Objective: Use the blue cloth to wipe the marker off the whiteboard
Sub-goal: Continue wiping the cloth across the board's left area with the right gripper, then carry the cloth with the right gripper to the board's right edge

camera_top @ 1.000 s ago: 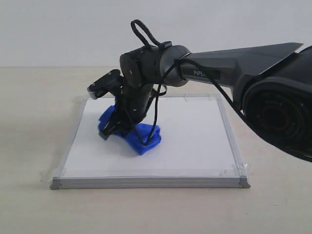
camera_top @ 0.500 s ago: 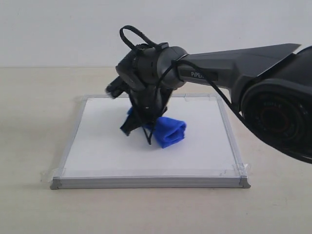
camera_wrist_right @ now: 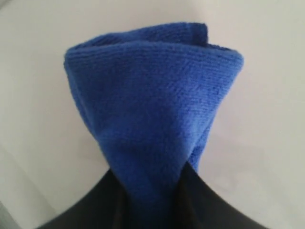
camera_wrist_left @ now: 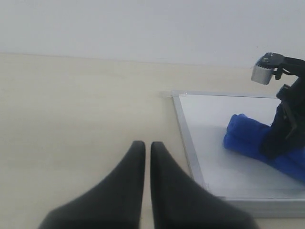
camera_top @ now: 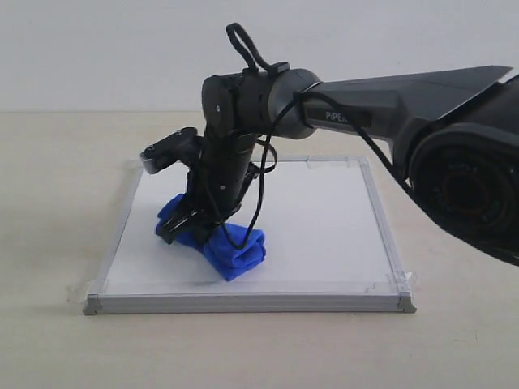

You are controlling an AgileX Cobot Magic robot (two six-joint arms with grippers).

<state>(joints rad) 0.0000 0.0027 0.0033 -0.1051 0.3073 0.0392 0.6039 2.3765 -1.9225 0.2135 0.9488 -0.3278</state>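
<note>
The whiteboard (camera_top: 324, 235) lies flat on the table, silver-framed, with tape at its corners. My right gripper (camera_top: 180, 228) reaches across to the board's left half and is shut on the blue cloth (camera_top: 235, 251), pressing it onto the white surface. In the right wrist view the blue cloth (camera_wrist_right: 152, 109) bulges out from between the dark fingers (camera_wrist_right: 205, 200). No red marker line shows anywhere on the board. My left gripper (camera_wrist_left: 143, 148) hovers over bare table beside the whiteboard's (camera_wrist_left: 209, 143) left edge, its fingers together with nothing between them. The blue cloth (camera_wrist_left: 248, 136) also appears there.
The board rests on a beige tabletop (camera_top: 57, 203) in front of a pale wall. The right arm's thick black link (camera_top: 405, 101) and a looping cable (camera_top: 258, 203) hang over the board's middle and right side.
The right gripper has swept the cloth back from the board's middle toward its left side, near where it was a second ago. The left gripper's earlier position is not shown.
</note>
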